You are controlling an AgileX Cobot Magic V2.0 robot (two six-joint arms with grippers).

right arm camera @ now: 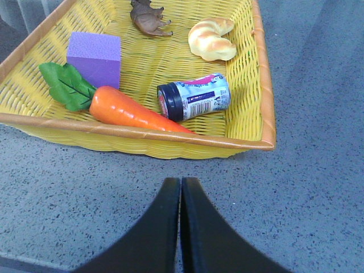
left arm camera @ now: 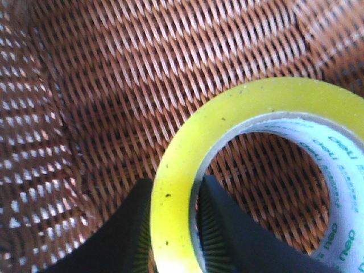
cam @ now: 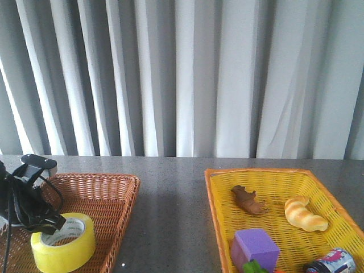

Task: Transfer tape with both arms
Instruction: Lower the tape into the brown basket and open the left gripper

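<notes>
The yellow tape roll (cam: pixel 63 242) with a white printed core lies in the brown wicker basket (cam: pixel 108 196) at the left. My left gripper (cam: pixel 50 227) is at the roll's far-left wall. In the left wrist view the tape (left arm camera: pixel 187 148) has its wall between my left gripper's (left arm camera: pixel 173 199) two fingers, one inside the core and one outside, closed on it. My right gripper (right arm camera: pixel 181 185) is shut and empty over the grey table, just in front of the yellow basket (right arm camera: pixel 170 136). The right arm does not show in the front view.
The yellow basket (cam: pixel 219 199) at the right holds a purple cube (cam: pixel 256 245), a croissant (cam: pixel 304 214), a brown toy animal (cam: pixel 248 200), a small jar (cam: pixel 335 261) and a carrot (right arm camera: pixel 128 111). Grey table (cam: pixel 170 216) lies between the baskets. Curtains hang behind.
</notes>
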